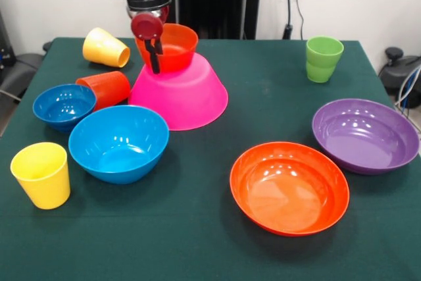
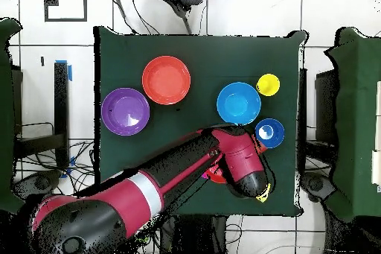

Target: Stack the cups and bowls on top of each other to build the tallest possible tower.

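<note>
The large pink bowl (image 1: 181, 100) lies upside down a little left of the table's middle. The small orange bowl (image 1: 172, 45) stands upright on it, making the tower. My gripper (image 1: 154, 57) hangs at this bowl's near rim and is shut on it. The medium blue bowl (image 1: 118, 143) (image 2: 238, 103) and the small blue bowl (image 1: 64, 105) (image 2: 269, 131) stand on the table beside the tower. One yellow cup (image 1: 105, 47) and the orange-red cup (image 1: 105, 89) lie on their sides. The other yellow cup (image 1: 41, 174) (image 2: 268, 84) and the green cup (image 1: 323, 58) stand upright.
The wide orange bowl (image 1: 289, 187) (image 2: 166, 80) and the wide purple bowl (image 1: 365, 135) (image 2: 125, 111) sit upright on the right of the front view. In the overhead view my arm (image 2: 171, 176) covers the tower and the green cup.
</note>
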{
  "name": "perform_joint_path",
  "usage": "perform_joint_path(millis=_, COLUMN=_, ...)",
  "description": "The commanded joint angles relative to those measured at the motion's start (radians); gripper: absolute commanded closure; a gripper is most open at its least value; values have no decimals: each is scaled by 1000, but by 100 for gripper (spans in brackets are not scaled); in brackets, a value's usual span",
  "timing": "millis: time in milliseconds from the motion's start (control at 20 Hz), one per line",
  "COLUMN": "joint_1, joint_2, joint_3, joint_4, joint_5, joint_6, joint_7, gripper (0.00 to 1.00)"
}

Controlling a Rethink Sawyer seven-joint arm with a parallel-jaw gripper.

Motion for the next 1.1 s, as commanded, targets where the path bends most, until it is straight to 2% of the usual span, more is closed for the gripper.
perform_joint_path(millis=50, joint_1=15, joint_2=77, joint_3=127, joint_4=-14, joint_5=-88, joint_6=-46, joint_7=305, gripper=0)
perform_joint_path(millis=300, joint_1=20, joint_2=63, joint_3=133, joint_4=-11, joint_5=-91, joint_6=-31, joint_7=318, gripper=0)
perform_joint_path(millis=650, joint_1=-31, joint_2=-17, joint_3=171, joint_4=30, joint_5=-46, joint_6=-35, joint_7=129, gripper=0)
perform_joint_path(millis=1100, joint_1=-66, joint_2=-162, joint_3=206, joint_4=73, joint_5=-8, joint_6=-105, joint_7=74, gripper=0)
